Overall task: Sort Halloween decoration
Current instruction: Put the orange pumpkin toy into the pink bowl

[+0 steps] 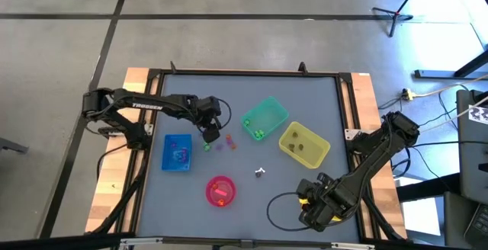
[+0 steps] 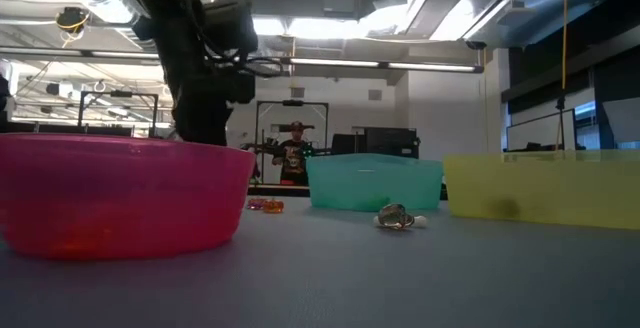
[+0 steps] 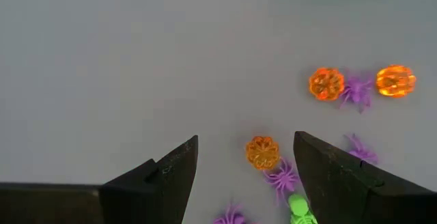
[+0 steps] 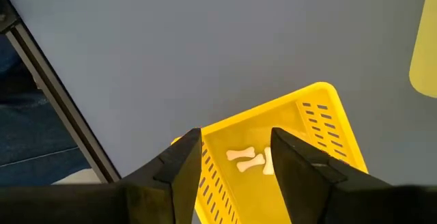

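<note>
My left gripper (image 1: 211, 134) (image 3: 246, 142) is open and points down over a cluster of tiny trinkets (image 1: 219, 142) lying on the table between the blue bin (image 1: 178, 152) and the green bin (image 1: 264, 119). An orange pumpkin (image 3: 263, 152) lies between its fingers, untouched. Purple spiders (image 3: 281, 177), a green skeleton (image 3: 299, 212) and two more pumpkins (image 3: 326, 84) lie around it. My right gripper (image 1: 309, 202) (image 4: 235, 134) is open at the table's near right, above a small yellow bin (image 4: 273, 142) holding white bones (image 4: 246, 159).
A larger yellow bin (image 1: 303, 145) sits right of the green bin, and a pink round bowl (image 1: 220, 190) (image 2: 120, 193) stands near the table's near edge. A white and dark grey trinket (image 1: 259, 173) (image 2: 397, 217) lies alone between bowl and yellow bin. A person stands in the room behind.
</note>
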Action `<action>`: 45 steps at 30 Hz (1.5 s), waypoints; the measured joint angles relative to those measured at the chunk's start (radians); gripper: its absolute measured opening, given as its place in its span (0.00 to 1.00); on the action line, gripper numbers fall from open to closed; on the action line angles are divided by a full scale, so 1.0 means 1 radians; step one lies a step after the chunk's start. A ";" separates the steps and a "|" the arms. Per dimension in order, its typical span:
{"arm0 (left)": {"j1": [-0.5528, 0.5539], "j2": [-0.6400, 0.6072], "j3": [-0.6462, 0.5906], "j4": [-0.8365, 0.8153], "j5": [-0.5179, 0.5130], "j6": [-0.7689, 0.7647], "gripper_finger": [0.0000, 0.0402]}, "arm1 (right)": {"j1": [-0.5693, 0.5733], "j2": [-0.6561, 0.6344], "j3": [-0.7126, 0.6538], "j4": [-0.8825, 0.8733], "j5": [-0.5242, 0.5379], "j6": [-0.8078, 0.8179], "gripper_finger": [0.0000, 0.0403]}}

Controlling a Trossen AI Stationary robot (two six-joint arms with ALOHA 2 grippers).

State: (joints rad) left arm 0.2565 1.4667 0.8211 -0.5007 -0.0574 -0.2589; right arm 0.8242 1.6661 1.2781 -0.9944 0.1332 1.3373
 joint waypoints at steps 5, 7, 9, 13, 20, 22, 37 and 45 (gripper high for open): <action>-0.018 0.054 0.000 0.000 0.000 -0.071 0.56 | 0.000 0.000 0.000 0.000 0.016 0.000 0.43; -0.024 0.071 0.000 0.000 0.000 -0.095 0.56 | 0.000 0.000 0.000 0.000 0.016 0.000 0.43; -0.029 0.085 0.000 0.000 -0.003 -0.114 0.56 | 0.000 0.000 0.000 0.000 0.016 0.000 0.43; -0.031 0.100 0.000 -0.001 -0.003 -0.133 0.56 | 0.000 0.000 0.000 0.001 0.016 0.000 0.43; -0.034 0.100 0.000 0.002 -0.013 -0.184 0.56 | 0.000 0.000 0.000 0.002 0.016 0.000 0.43; -0.043 0.110 0.000 0.006 -0.035 -0.186 0.56 | 0.000 0.000 0.000 0.002 0.016 0.000 0.43; -0.094 0.192 0.002 0.044 -0.046 -0.185 0.56 | 0.000 0.000 0.000 0.004 0.015 0.000 0.43; -0.093 0.193 0.002 0.041 -0.049 -0.185 0.56 | 0.000 0.000 0.000 0.005 0.015 0.000 0.43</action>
State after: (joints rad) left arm 0.1631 1.6594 0.8227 -0.4599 -0.1069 -0.4435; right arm 0.8242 1.6661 1.2781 -0.9894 0.1486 1.3373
